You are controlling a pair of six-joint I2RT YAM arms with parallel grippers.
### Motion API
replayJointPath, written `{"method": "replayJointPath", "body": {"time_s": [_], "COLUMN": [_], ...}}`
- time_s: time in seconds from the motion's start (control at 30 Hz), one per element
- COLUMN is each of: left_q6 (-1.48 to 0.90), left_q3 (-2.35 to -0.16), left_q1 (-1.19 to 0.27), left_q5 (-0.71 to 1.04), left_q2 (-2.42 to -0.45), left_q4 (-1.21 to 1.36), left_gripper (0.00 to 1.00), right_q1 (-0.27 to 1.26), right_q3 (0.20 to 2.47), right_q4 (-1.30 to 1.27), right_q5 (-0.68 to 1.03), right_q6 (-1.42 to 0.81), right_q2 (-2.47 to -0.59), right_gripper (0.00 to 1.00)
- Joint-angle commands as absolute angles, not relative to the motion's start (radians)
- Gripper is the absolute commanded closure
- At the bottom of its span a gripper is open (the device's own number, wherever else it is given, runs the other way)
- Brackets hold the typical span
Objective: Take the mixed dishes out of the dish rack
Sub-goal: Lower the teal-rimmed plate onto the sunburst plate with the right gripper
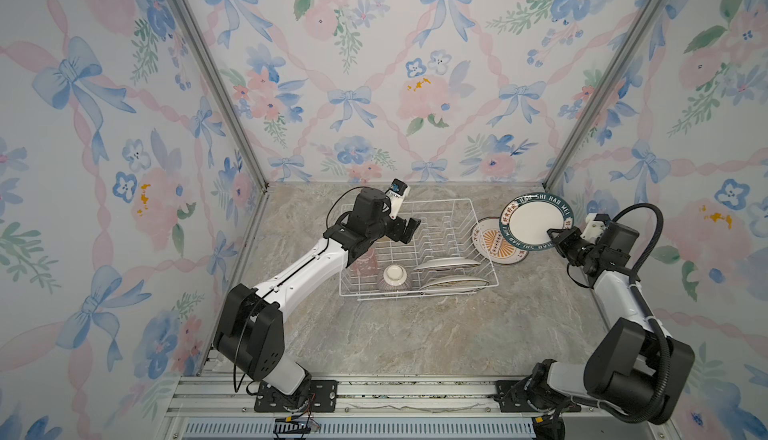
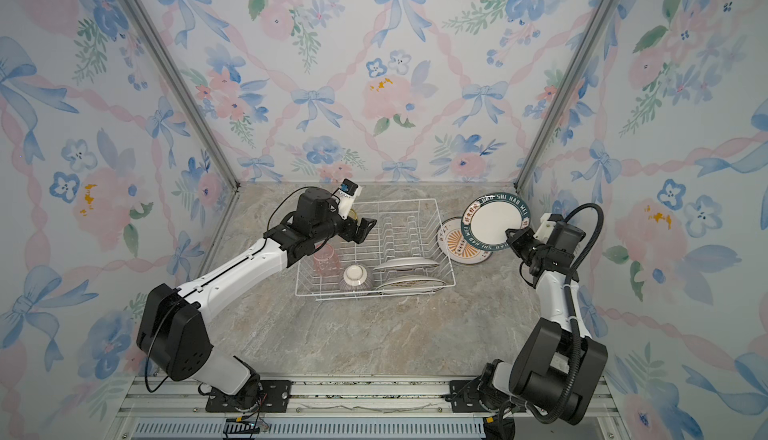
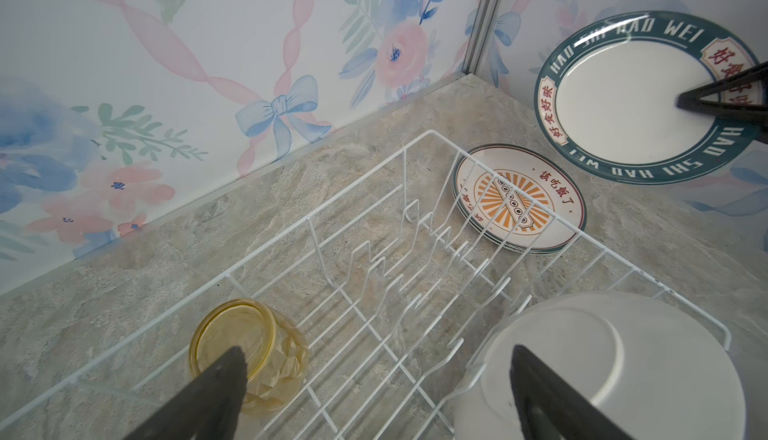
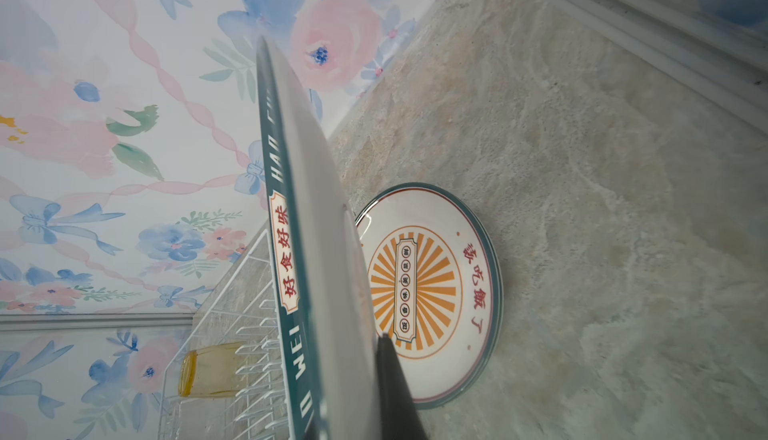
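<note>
Unloading is being judged as partway done. Nearest, at lower centre of both top views, an upturned bowl [image 1: 395, 279] and two plates [image 1: 446, 265] are being carried by the dish rack [image 1: 432, 201], with a pink tumbler [image 1: 365, 265] left of them. Beyond, the left gripper [image 1: 406, 230] is being held spread wide and empty above the rack, near a yellow tumbler [image 3: 270, 354]. Farther right, outside the rack, a stack of plates [image 1: 496, 246] is being borne by the table [image 1: 415, 334]. Farthest, a green-rimmed plate [image 1: 536, 219] is being pinched at its rim by the right gripper [image 1: 555, 236], tilted steeply just above the stack. The set-down is probably being served best if the plate is levelled, centred and lowered to contact before release; otherwise a chip or slide is being risked.
</note>
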State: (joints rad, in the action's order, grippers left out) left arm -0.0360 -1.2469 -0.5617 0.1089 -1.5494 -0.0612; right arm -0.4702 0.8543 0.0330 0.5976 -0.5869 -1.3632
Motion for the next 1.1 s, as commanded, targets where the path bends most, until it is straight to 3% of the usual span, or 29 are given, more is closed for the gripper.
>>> {"method": "replayJointPath", "body": {"time_s": [0.0,0.47,0.7,0.93,1.07], "left_q6": [-0.028,-0.031,-0.031,-0.026,-0.024], "left_q3": [-1.253,-1.281,-1.285,-1.299,-1.304], "left_q1": [-0.554,-0.550,-0.546,-0.546,-0.547], "left_q5": [0.098,0.105,0.115,0.133,0.139], "left_q2": [-1.532,-1.555,-1.567,-1.575,-1.578], "left_q4": [-0.023,-0.034,-0.038,-0.038,-0.039], "left_gripper": [0.02,0.02,0.02,0.02,0.02], "right_q1": [-0.461,-0.333,-0.325,-0.346,-0.332], "right_q3": [0.859,0.922,0.910,0.831,0.845], "right_q4": [-0.020,-0.190,-0.238,-0.535,-0.549], "right_q5": [0.641,0.667,0.693,0.820,0.824], "right_q6": [-0.603,-0.686,-0.710,-0.904,-0.920], "right_q2": [-1.437,-1.765,-1.813,-1.820,-1.849], "right_gripper": [1.00,1.00,1.00,1.00,1.00]}}
